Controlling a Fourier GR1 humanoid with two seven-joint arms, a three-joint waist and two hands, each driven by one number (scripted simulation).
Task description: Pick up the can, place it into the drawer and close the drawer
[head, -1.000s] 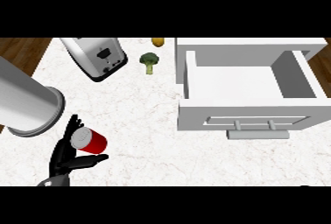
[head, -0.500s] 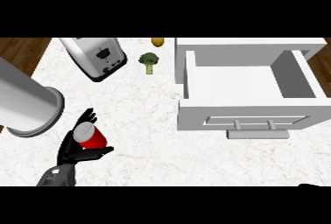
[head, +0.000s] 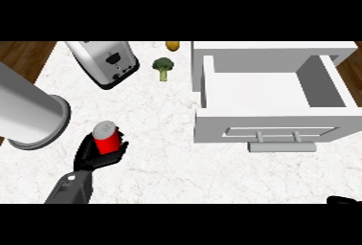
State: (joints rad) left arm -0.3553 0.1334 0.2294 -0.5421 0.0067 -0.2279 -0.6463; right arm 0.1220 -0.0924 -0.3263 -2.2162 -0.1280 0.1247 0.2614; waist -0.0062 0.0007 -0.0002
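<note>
Can (head: 106,139), red with a silver top, sits upright in the left robot hand (head: 96,155), whose fingers curl round its body. Right of this robot hand, well apart, the white drawer (head: 272,127) stands open on the table (head: 170,162). Beyond it lie a toaster (head: 106,62) and broccoli (head: 163,67).

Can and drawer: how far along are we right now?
Done: the left hand has its fingers curled round the red can, left of the drawer. In hand: carrying the can across; it is not over the drawer yet. Left: place the can inside the open drawer, then push it shut. The right hand barely shows at the lower right edge.
</note>
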